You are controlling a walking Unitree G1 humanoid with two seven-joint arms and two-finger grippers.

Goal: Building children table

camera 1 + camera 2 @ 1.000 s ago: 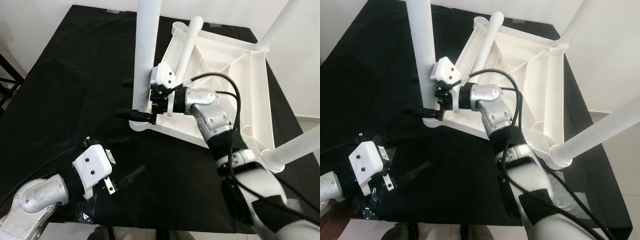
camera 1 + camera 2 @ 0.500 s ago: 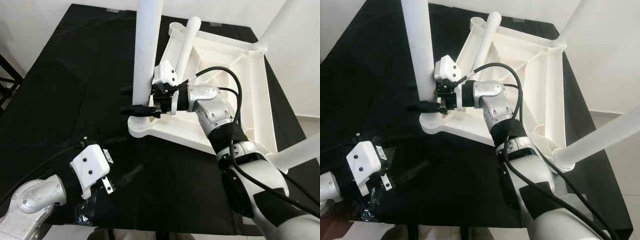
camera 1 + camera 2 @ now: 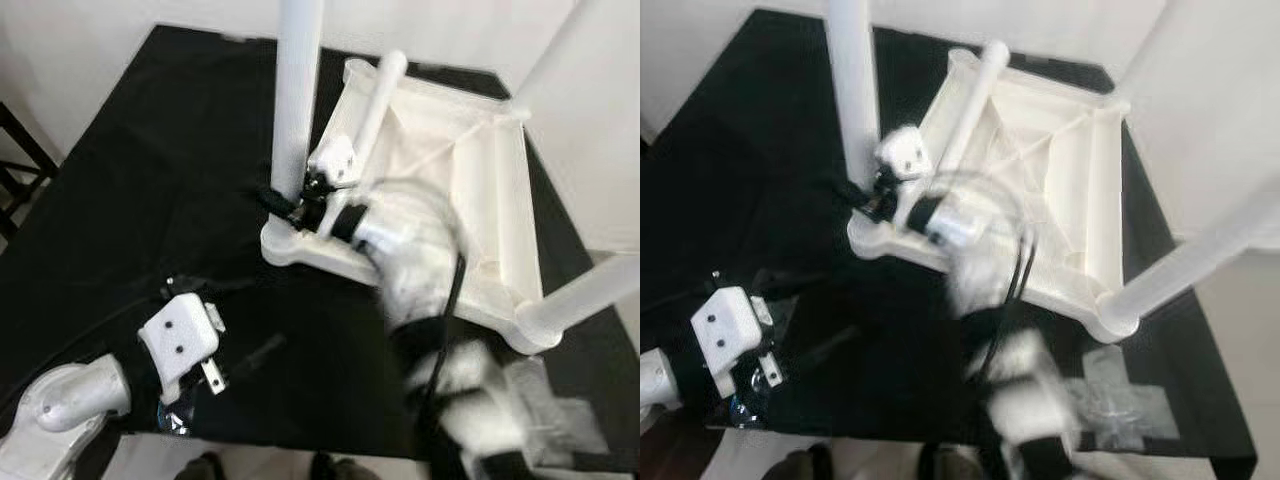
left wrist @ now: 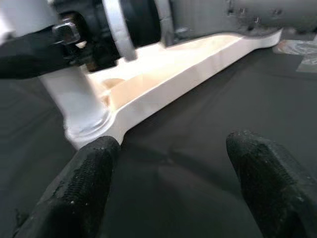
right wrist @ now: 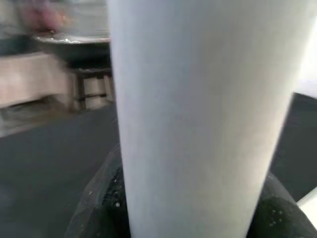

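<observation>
White children's table (image 3: 470,190) lies upside down on a black cloth (image 3: 150,180) covering the tabletop, ribbed underside up. One white leg (image 3: 296,100) stands upright in the near-left corner socket; another leg (image 3: 585,295) sticks out of the near-right corner, and a loose leg (image 3: 375,95) lies slanted across the frame near the far-left corner. A further leg rises at the far-right corner, washed out against the wall.

Right gripper (image 3: 280,197) is at the base of the upright leg, black fingers either side of the tube and clamped on it, just above the socket. The right wrist view has that white tube pressed up close between the fingers. Right arm is motion-blurred and crosses over the near edge of the frame, hiding part of it.

Left gripper (image 4: 171,193) hovers low over the cloth, well short of the table's corner, fingers (image 4: 86,183) spread apart with nothing between them. Its view looks straight at the corner socket and the right gripper's wrist.

Strips of clear tape are stuck on the cloth at the near-right corner. A dark chair frame (image 3: 20,170) sits off the left edge. White wall behind.
</observation>
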